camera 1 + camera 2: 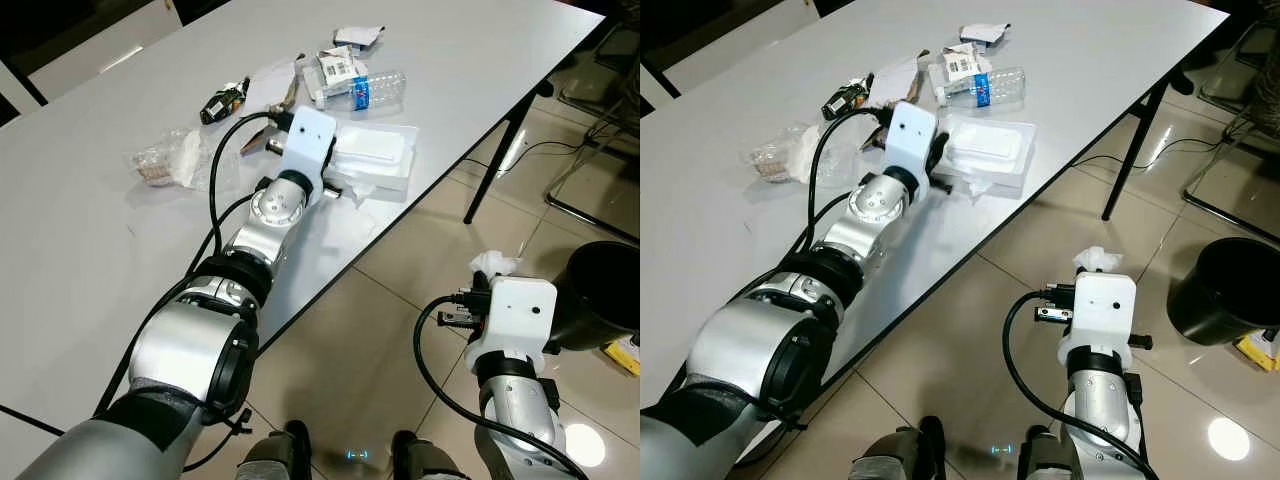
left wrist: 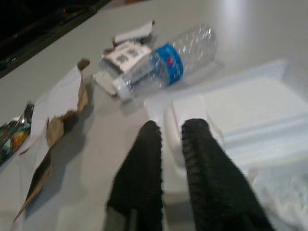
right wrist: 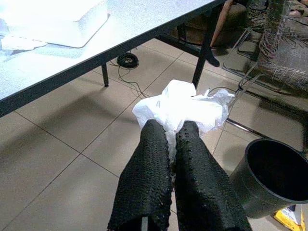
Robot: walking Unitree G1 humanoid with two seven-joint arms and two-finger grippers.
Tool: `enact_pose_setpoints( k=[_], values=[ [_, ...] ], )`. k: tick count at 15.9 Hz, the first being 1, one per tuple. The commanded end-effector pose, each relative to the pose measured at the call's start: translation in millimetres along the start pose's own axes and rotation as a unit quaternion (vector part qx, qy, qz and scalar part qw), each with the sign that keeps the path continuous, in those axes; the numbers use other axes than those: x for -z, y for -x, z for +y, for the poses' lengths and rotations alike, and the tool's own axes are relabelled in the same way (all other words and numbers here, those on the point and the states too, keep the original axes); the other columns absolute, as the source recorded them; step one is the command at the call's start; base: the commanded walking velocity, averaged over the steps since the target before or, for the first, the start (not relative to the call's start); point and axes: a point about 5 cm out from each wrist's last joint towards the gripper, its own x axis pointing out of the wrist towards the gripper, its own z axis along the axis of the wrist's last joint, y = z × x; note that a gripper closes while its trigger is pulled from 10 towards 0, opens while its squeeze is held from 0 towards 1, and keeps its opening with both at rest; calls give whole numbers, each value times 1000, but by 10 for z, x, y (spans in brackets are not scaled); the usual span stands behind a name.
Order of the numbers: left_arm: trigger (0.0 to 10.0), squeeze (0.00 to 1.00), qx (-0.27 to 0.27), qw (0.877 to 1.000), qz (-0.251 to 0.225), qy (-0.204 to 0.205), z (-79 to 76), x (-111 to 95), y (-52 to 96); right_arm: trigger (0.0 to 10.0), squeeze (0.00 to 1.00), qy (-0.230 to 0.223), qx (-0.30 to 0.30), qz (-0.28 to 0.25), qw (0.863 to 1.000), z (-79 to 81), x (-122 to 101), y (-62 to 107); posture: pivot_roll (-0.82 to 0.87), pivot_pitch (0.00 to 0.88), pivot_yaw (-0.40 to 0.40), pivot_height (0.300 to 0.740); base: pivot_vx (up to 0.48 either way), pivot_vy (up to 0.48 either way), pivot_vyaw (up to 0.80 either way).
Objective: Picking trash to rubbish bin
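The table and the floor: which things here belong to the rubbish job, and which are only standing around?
Part of the job:
- white tissue, gripped by the right gripper
- black bin
- foam box, at the left gripper
- plastic bottle
- torn wrappers
- clear bag

Not part of it:
- table
- floor cables

The left arm is reaching forward over the surface (image 1: 90, 190), its left tool (image 2: 166, 144) pointing ahead with fingers nearly together. The right arm is bending low beside the surface edge, its right tool (image 3: 168, 144) pinching crumpled white tissue (image 3: 180, 108).
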Motion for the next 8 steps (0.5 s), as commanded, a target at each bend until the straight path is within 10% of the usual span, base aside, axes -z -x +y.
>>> enact_pose_setpoints(
  k=[1, 8],
  values=[
    [10000, 1000, -10, 999, 29, -16, 37, 146, 42, 10000, 0, -1, -2, 6, 1000, 21, 24, 29, -63, 218, 129, 740, 0, 0, 0],
    [10000, 1000, -11, 997, 64, -37, 8, 273, 74, 10000, 0, -3, -4, 9, 1000, 29, 19, 56, -75, 233, 129, 740, 0, 0, 0]
  ],
)
